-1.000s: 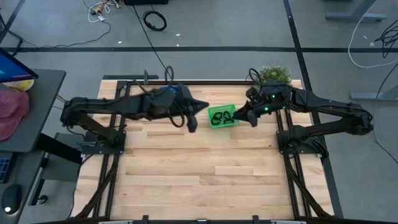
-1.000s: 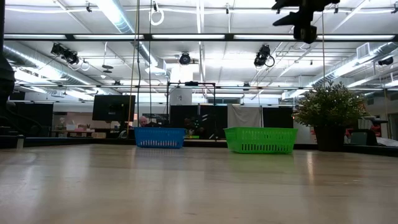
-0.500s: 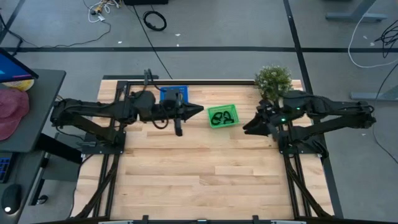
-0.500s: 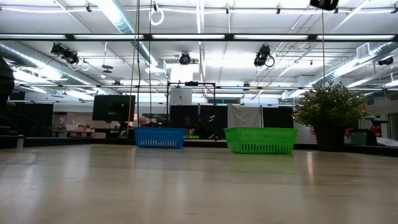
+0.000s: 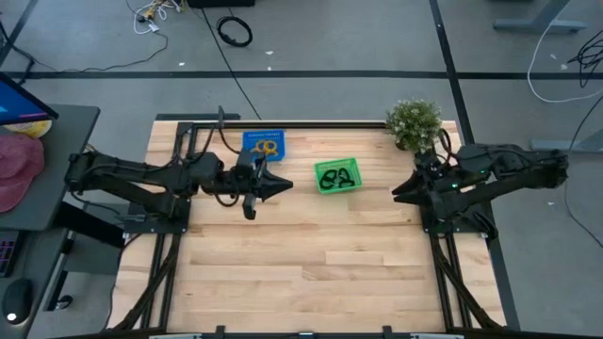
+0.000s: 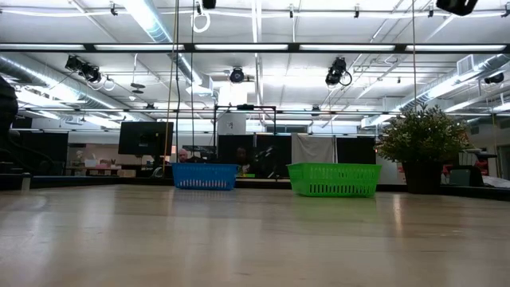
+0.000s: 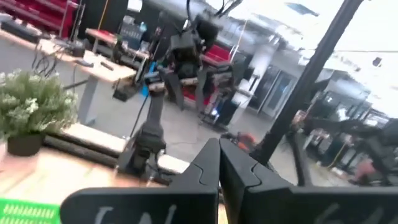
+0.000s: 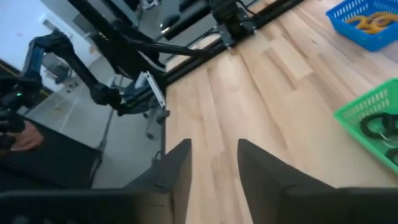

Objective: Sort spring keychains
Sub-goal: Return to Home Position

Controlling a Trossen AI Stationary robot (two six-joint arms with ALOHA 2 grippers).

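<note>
Both arms draw back from the baskets: the left gripper (image 5: 281,185), which a second ago hung over the blue mesh basket (image 5: 247,137), now sits clear of it, its fingers pressed together with nothing between them; the right gripper (image 5: 398,193), lately at the rim of the green mesh basket (image 5: 320,167), has retreated toward its own side of the table (image 5: 301,273), fingers parted and empty; the orange spring keychains (image 5: 266,147) lie uncovered in the blue basket, just off to one side of the left jaws and slightly behind their tips; the black spring keychains (image 5: 336,178) rest in the green basket, ahead of both sets of jaws and between them; a potted plant (image 5: 413,121) stands just beside the right gripper; every keychain in view lies in a basket by colour, so the sorting looks done and only the arms' return to rest appears to remain.
</note>
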